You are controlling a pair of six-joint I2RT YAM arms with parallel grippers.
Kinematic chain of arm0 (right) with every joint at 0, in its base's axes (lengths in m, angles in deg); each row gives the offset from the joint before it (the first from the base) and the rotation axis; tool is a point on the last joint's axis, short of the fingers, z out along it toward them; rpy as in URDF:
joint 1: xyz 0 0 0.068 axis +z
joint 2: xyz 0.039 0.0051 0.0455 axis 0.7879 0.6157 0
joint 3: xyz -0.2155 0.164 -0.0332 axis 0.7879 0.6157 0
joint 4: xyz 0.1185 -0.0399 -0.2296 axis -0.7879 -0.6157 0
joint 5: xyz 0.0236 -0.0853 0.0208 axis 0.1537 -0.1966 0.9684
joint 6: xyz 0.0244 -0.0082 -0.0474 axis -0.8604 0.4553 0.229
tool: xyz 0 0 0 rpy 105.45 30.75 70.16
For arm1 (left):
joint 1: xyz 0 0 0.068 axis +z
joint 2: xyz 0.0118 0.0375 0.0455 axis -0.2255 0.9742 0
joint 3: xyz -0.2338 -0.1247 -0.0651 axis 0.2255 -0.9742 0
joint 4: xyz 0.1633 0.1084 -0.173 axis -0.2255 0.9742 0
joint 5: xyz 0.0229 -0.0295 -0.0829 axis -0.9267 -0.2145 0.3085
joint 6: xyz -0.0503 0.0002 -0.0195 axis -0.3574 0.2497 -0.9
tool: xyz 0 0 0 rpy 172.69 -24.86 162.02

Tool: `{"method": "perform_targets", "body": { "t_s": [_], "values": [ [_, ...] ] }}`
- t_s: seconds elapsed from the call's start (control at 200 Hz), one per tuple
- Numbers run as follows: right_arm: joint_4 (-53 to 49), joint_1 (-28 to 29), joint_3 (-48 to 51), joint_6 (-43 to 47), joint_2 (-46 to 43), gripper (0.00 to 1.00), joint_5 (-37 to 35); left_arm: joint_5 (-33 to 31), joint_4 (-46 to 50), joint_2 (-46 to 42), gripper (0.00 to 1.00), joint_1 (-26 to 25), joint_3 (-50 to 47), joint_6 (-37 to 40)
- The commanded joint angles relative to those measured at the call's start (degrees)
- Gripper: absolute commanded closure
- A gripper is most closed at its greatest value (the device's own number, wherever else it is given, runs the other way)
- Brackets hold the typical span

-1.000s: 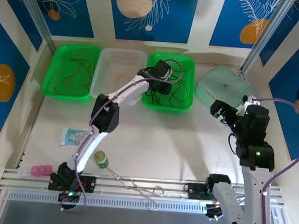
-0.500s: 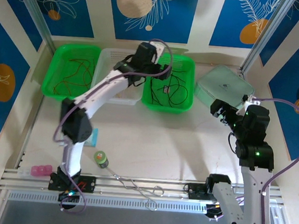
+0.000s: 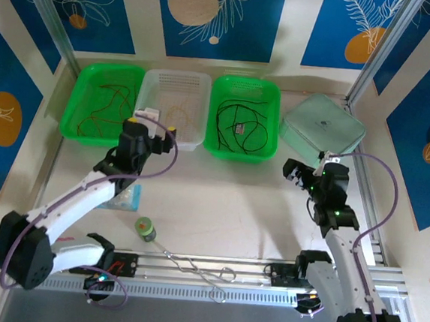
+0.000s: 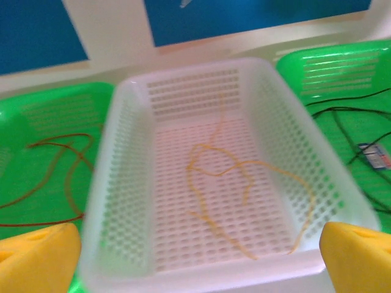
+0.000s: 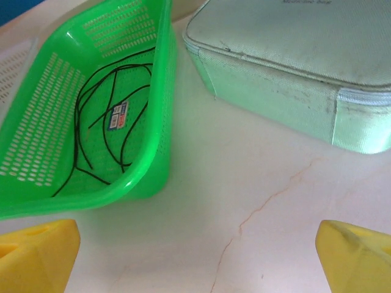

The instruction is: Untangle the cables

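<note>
Along the far side of the table [image 3: 227, 200] stand 3 perforated baskets in a row, and the cables are sorted among them by colour. Thin red cables [image 3: 99, 109] lie in loose curves in the left green basket [image 3: 77, 89]. 1 yellow-tan cable [image 4: 244, 177] loops across the floor of the white basket [image 4: 116, 159] in the middle. Black cables [image 5: 102, 131] coil in the right green basket [image 5: 162, 91], with a small printed tag [image 5: 119, 116] among them.

The left gripper [image 4: 198, 250] hangs at the near rim of the white basket, looking into it; its 2 yellow pads [image 4: 36, 256] sit wide apart with nothing between them. The right gripper [image 5: 198, 244] hovers over bare tabletop, between the right green basket and a pale green zippered case [image 5: 293, 67], its yellow pads likewise spread and empty.

Nearer the arm bases, a small green-topped container rests on the table, a bent silver wire [image 3: 198, 267] lies beside the rail, and a blue packet [image 3: 127, 195] shows partly under the left arm.
</note>
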Motion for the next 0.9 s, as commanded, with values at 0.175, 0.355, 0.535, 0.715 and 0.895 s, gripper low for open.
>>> {"method": "perform_targets", "body": {
  "t_s": [0.175, 0.355, 0.535, 0.715, 0.895],
  "values": [
    [36.1, 0.1, 13.2, 13.2, 6.9, 0.01, -7.5, -7.6, -10.5, -6.8, 0.01, 6.0, -13.9, 8.1],
    [46.7, -1.5, 13.0, 12.1, 17.9, 0.01, -5.7, -7.9, -16.4, -7.1, 0.01, 8.5, -20.1, 7.5],
    [58.3, 1.1, 11.5, 15.2, 32.8, 0.01, -6.1, -9.8, -17.6, -9.7, 0.01, 9.7, -24.7, 8.1],
    [67.7, 1.8, 11.6, 18.4, 42.4, 0.01, -2.0, -6.1, -26.1, -10.3, 0.01, 11.2, -29.4, 9.4],
    [66.5, 2.8, 9.5, 19.0, 44.7, 0.01, -3.7, -5.2, -32.4, -3.5, 0.01, 12.3, -29.0, 8.2]
  ]
}}
